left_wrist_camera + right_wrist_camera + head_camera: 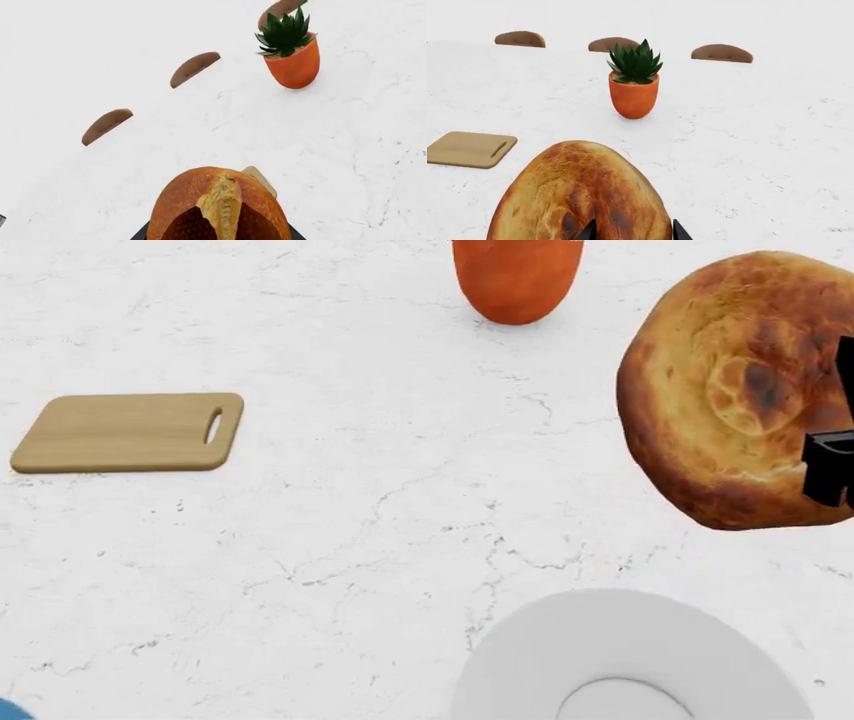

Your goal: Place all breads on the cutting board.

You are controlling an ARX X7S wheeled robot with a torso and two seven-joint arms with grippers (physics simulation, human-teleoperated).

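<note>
Right gripper (630, 231) clamped on round flatbread (727, 390), held above marble table (400, 520); left gripper's jaws closed on oval loaf (217, 207); cutting board (130, 432) bare

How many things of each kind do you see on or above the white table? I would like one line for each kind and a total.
Breads: 2, a round bread and an oval loaf
Cutting board: 1
Potted plant: 1
White plate: 1
Blue dish: 1
Total: 6
</note>
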